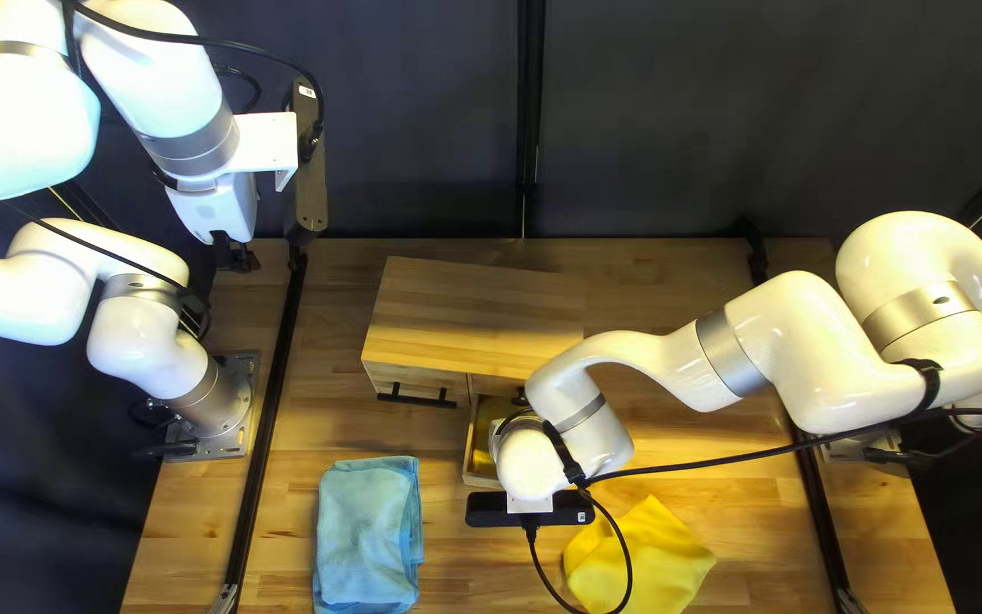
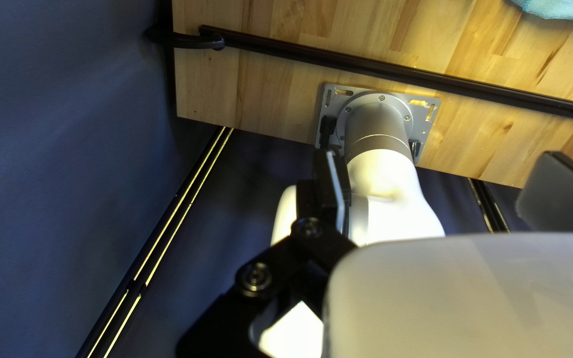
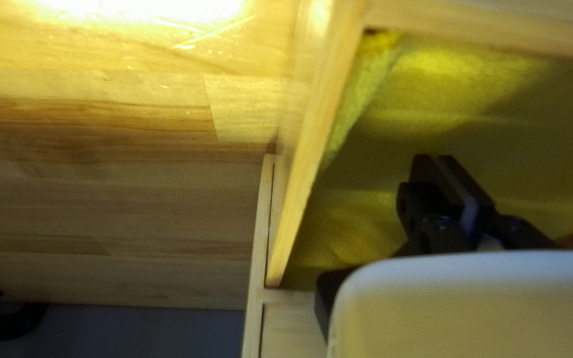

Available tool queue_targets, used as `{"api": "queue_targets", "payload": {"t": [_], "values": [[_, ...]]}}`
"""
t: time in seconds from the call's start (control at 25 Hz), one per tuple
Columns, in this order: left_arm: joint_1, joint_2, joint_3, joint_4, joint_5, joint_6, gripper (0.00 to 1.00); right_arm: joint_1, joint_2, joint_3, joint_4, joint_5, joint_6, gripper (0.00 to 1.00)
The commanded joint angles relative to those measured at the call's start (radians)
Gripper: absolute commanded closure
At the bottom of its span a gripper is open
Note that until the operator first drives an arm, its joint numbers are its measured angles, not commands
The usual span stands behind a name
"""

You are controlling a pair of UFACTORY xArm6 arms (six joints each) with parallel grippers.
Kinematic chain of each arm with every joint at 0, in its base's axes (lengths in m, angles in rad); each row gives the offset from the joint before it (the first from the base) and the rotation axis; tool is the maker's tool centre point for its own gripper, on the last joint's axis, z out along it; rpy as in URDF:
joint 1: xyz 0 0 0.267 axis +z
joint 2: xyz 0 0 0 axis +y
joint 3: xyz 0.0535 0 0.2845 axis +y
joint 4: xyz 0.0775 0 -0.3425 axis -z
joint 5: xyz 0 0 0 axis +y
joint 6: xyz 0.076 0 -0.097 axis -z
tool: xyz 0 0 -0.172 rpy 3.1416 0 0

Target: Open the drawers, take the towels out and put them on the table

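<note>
Right wrist view: right hand [image 3: 458, 199], narrow and empty, hangs just over the yellow towel [image 3: 465, 99] inside the open drawer [image 3: 299, 164]; soft, light and limp by my judgement, so pinch a fold near its middle, clear of the drawer's wall

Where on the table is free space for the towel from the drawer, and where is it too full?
Bare wood lies right of the yellow towel, up to the right rail, and left of the box, up to the left rail. The gap between the blue towel and yellow towel is crowded: right arm and its cable fill it.
</note>
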Motion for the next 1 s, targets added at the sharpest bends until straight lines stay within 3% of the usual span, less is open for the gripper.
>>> {"api": "queue_targets", "payload": {"t": [0.04, 1.0], "values": [[0.0, 0.0, 0.0, 0.0, 0.0, 0.0, 0.0, 0.002, 0.006, -0.001, -0.01, 0.012, 0.019, 0.0], [0.0, 0.0, 0.0, 0.0, 0.0, 0.0, 0.0, -0.002, 0.007, -0.009, 0.001, 0.017, 0.02, 0.0]]}}
